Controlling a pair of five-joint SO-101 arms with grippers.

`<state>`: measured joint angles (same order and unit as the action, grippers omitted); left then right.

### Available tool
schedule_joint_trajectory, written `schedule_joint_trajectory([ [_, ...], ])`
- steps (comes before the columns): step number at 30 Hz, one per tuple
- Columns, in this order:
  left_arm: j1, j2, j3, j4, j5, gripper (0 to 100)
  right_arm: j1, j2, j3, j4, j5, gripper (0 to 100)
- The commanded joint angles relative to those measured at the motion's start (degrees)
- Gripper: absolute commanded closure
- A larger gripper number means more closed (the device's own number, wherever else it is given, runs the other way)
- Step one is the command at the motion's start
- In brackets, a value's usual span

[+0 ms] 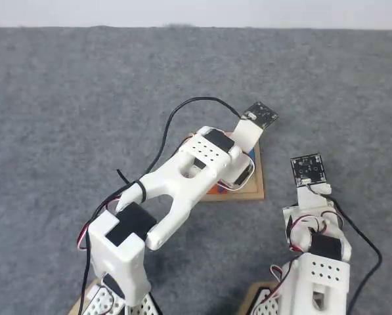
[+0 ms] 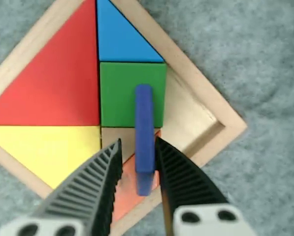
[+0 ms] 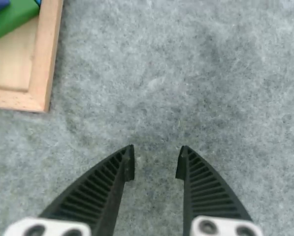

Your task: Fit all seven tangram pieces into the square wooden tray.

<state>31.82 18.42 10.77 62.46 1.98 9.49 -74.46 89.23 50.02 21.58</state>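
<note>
The square wooden tray [image 2: 224, 129] holds a large red triangle [image 2: 53, 83], a light blue triangle [image 2: 119, 37], a green square [image 2: 118, 93], a yellow triangle [image 2: 43, 150] and an orange piece [image 2: 129, 199]. My left gripper [image 2: 137, 145] is part open around a dark blue piece [image 2: 144, 123], which stands on edge over the green square and the orange piece. Beside it lies a bare wooden gap [image 2: 186, 110]. In the high view the left arm [image 1: 196, 174] stretches over the tray [image 1: 258, 184]. My right gripper [image 3: 155, 150] hangs open over grey carpet, off the tray's corner [image 3: 41, 64].
Grey carpet [image 1: 84, 98] covers the whole table around the tray. The right arm [image 1: 314, 249] stands folded at the near right, a little to the right of the tray. Wooden base corners show at the near edge [image 1: 255, 292].
</note>
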Motion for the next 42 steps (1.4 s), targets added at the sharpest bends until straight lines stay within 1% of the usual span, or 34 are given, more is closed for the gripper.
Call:
schedule_joint_trajectory([
  [1, 1.76, -0.88, -3.74, -0.18, 0.97, 90, -0.48, -1.01, -1.41, -0.66, 0.62, 84.1],
  [6, 2.73, -0.97, -3.82, 0.09, 1.41, 90, -0.48, -1.01, -1.41, -0.66, 0.62, 84.1],
  [10, 3.69, -0.97, -4.79, 0.26, 3.34, 89, -0.48, -1.01, -1.41, -0.66, 0.62, 84.1],
  [15, 4.84, -0.97, -6.55, 2.11, 3.52, 89, -0.48, -1.01, -1.41, -0.66, 0.62, 84.1],
  [20, 5.36, -0.97, -6.55, 2.11, 3.52, 89, -0.48, -1.01, -1.41, -0.75, 0.70, 84.1],
  [28, 5.36, -5.80, -6.20, 2.29, 3.60, 89, -0.48, -1.01, -1.41, -0.92, 0.70, 84.1],
  [34, 5.36, -9.41, -6.11, 3.87, 3.60, 89, -0.48, -1.01, -1.41, -0.92, 0.70, 84.1],
  [37, 4.31, -10.37, -6.11, 5.10, 3.52, 89, -0.48, -1.01, -1.41, -0.84, 0.70, 84.1],
  [39, 1.67, -10.02, -6.02, 5.54, 3.52, 89, -0.48, -1.01, -1.41, -0.75, 0.70, 84.1],
  [42, -1.85, -8.00, -2.59, 2.73, 3.16, 89, -0.48, -1.01, -1.41, -0.75, 0.70, 84.1],
])
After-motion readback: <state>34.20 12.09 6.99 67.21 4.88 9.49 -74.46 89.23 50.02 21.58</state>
